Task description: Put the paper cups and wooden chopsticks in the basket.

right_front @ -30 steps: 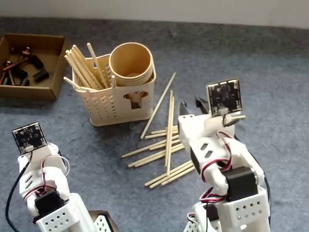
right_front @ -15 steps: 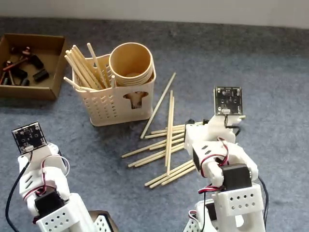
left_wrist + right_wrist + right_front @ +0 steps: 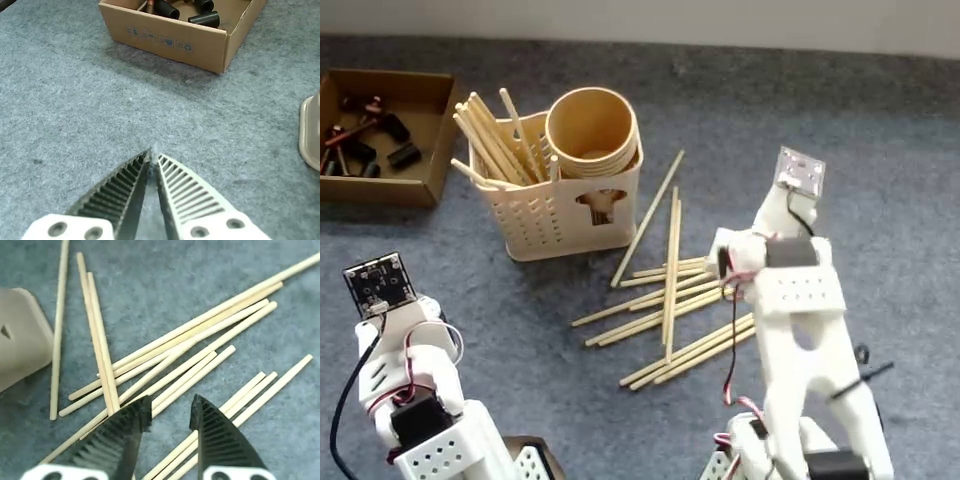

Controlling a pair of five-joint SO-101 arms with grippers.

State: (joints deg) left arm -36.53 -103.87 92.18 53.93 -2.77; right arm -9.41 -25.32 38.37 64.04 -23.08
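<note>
1. The left gripper (image 3: 153, 156) hangs shut and empty over bare bench (image 3: 75, 100) at 7 o'clock in the high view, well apart from the work.
2. A box (image 3: 375, 190) of small parts sits at 10 o'clock and has no part in the job.
3. The basket (image 3: 545, 215) stands at 11 o'clock. It holds nested cups (image 3: 592, 135) in its 3 o'clock half and a sheaf of chopsticks (image 3: 490, 140) leaning in its 9 o'clock half.
4. More chopsticks (image 3: 660, 300) lie crisscrossed on the bench at 4 o'clock from the basket, near it.
   - They look light, stiff and smooth, so one pinched near an end would likely pivot or slip.
   - A hold at mid-length, across the stick, seems safest.
   - Where sticks overlap, a neighbour may come up too or get dragged.
5. The right gripper (image 3: 171, 409) hovers low over that pile. Its jaws are parted a little with nothing held, and sticks show in the gap between them.
</note>
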